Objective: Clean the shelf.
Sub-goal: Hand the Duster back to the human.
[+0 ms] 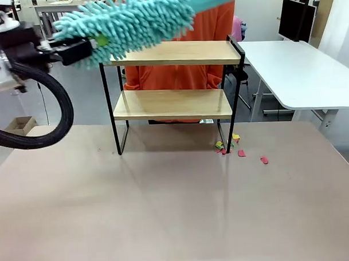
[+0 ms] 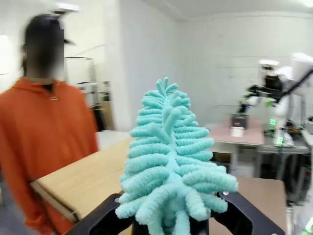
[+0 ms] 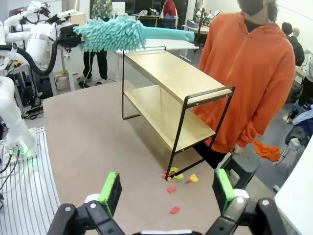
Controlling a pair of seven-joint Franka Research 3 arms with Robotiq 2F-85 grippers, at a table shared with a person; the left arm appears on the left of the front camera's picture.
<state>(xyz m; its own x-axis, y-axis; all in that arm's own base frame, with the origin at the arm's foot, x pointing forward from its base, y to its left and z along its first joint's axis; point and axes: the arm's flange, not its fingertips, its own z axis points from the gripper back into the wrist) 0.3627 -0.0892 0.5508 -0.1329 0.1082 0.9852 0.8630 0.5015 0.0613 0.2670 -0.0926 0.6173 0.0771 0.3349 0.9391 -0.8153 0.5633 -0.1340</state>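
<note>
Item 1 — the shelf (image 1: 174,53), two-tier rack, pale wood boards w/ smooth grain, thin black metal frame, four legs. It stood on the counter (image 1: 166,211) (matte beige top), toward the far side, long axis running left-right across your front view.

Item 2 — teal chenille duster (image 1: 130,20), shaggy microfibre fingers on a smooth teal plastic handle. Your left claw (image 1: 83,52) was clamped tight on the fluffy end, not the handle. Duster lay roughly level, long axis near parallel to the top board, handle end toward the right. It hovered just above the board's left end; contact w/ the wood couldn't be told.

Key relation: top board sat below and to the right of the left claw, so a sweep would prob. run along the board's length. Left arm was much nearer the shelf.

Item 3 — right claw (image 3: 166,191), green pads, jaws wide, nothing held, hanging back on the near side, well apart from the shelf.

Item 4 — paper scraps (image 1: 238,152), small, red/yellow/green, flat, light; on the counter by the right front leg.

Item 5 — person in orange hoodie (image 1: 217,26), behind the shelf.
</note>
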